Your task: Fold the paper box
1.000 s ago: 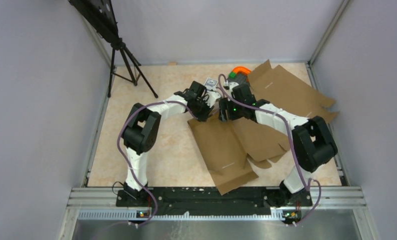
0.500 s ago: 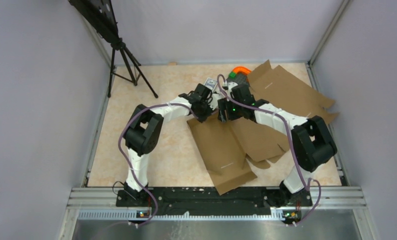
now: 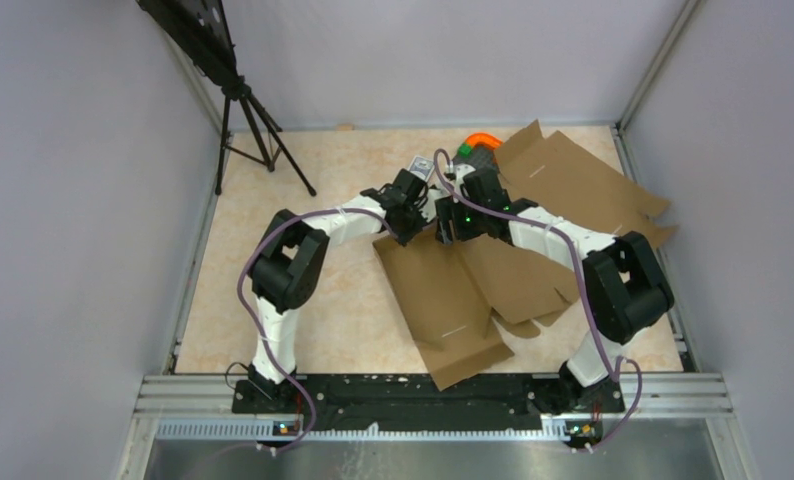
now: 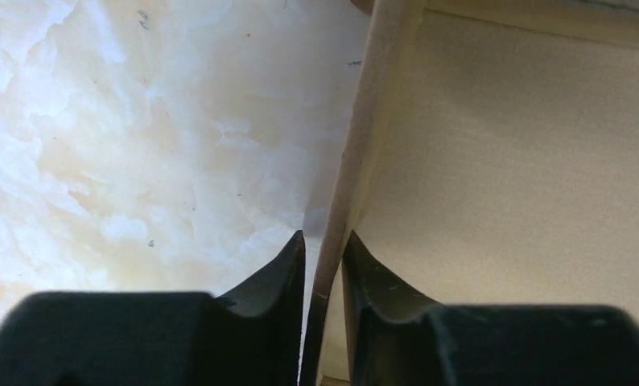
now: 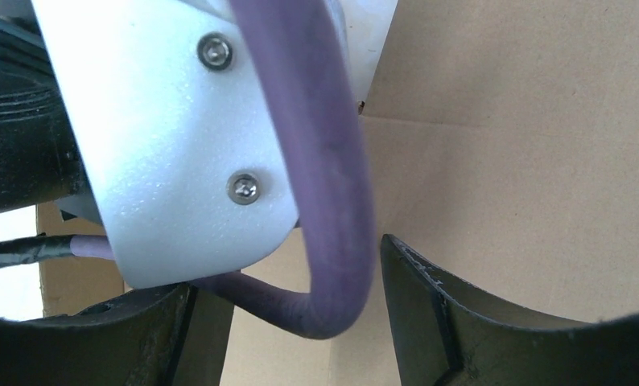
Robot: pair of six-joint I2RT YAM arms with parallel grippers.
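The paper box (image 3: 453, 290) lies as a brown, partly creased blank in the middle of the table. A flap at its far left corner stands up. In the left wrist view that flap's thin edge (image 4: 355, 145) runs between my left gripper's black fingers. My left gripper (image 3: 405, 224) (image 4: 324, 236) is slightly open around it. My right gripper (image 3: 445, 230) (image 5: 288, 265) hangs open just to the right, over the box's far panel (image 5: 525, 161). The left arm's white wrist housing (image 5: 163, 137) and purple cable (image 5: 332, 201) fill the space in front of the right gripper's fingers.
A second flat brown cardboard blank (image 3: 573, 180) lies at the back right. An orange object (image 3: 481, 140) and a small grey card pack (image 3: 420, 165) sit behind the grippers. A black tripod (image 3: 253, 125) stands at the back left. Grey walls enclose the table.
My left gripper has turned a little in place, still on the flap. The right arm has stayed put.
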